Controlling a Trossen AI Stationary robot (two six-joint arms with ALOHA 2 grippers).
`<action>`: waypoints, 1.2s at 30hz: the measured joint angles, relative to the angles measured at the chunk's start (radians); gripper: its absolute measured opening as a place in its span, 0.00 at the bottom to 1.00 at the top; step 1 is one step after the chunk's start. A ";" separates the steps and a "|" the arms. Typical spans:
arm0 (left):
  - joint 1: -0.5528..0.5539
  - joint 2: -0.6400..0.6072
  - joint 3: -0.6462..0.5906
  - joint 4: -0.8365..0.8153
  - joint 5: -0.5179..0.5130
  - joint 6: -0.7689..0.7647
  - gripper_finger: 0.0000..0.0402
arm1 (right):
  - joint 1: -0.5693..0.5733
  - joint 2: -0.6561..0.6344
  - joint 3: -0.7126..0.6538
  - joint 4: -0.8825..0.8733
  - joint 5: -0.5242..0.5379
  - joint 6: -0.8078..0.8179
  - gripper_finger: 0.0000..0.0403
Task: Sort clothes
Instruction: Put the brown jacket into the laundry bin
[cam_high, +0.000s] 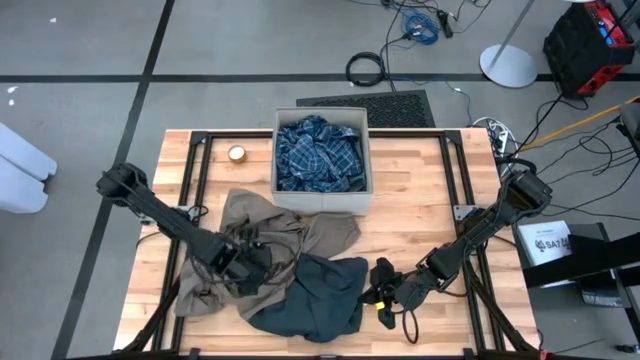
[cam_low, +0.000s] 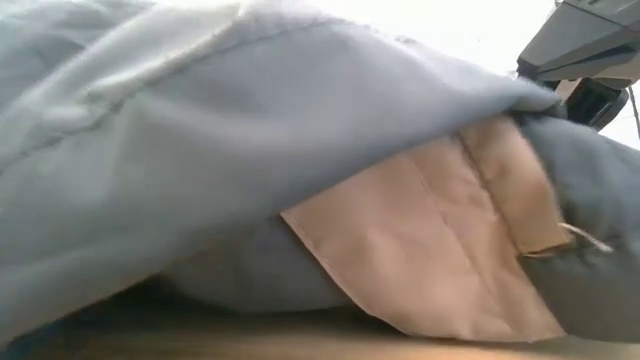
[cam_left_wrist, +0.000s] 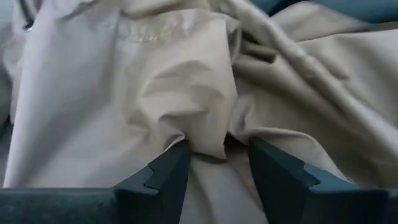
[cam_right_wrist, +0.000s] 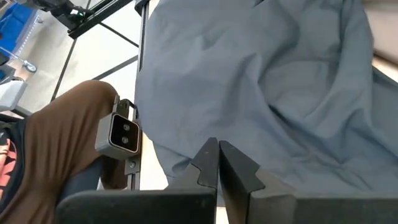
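Observation:
A tan-brown garment (cam_high: 270, 235) lies crumpled on the table's near left. A dark slate garment (cam_high: 315, 295) lies beside it, at the near middle. Both fill the low view, slate cloth (cam_low: 200, 130) over tan cloth (cam_low: 430, 240). A blue plaid shirt (cam_high: 318, 152) lies in the beige box (cam_high: 322, 203). My left gripper (cam_high: 245, 262) is down on the tan-brown garment (cam_left_wrist: 155, 93), part open around a fold. My right gripper (cam_high: 385, 290) is shut at the slate garment's right edge (cam_right_wrist: 261, 81). No cream-white or teal-grey pieces show. My left gripper has a raised fold of the tan-brown garment (cam_left_wrist: 208, 144) between its two fingers (cam_left_wrist: 168, 174), coming from above at a slant. The cloth puckers toward the fingers. The garment lies on the table. My right gripper's shut fingertips (cam_right_wrist: 208, 158) stand at the slate garment's edge (cam_right_wrist: 177, 163); whether they touch it I cannot tell.
The beige box stands at the table's far middle. A small roll of tape (cam_high: 237, 153) lies to its left. Bare wood (cam_high: 440, 200) lies on the right half. A small camera (cam_right_wrist: 124, 134) sits at the near edge, and a person's brown-clad leg (cam_right_wrist: 56, 155) shows beyond it.

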 joint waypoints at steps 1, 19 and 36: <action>0.000 0.012 0.000 -0.004 -0.015 0.001 0.44 | 0.000 0.000 0.000 0.000 0.000 0.000 0.00; 0.029 0.056 0.148 0.063 -0.101 0.106 0.01 | 0.000 -0.001 0.000 0.001 0.000 -0.028 0.00; -0.026 -0.141 0.662 0.073 -0.262 0.548 0.00 | 0.013 -0.017 0.000 0.274 -0.061 -0.261 0.00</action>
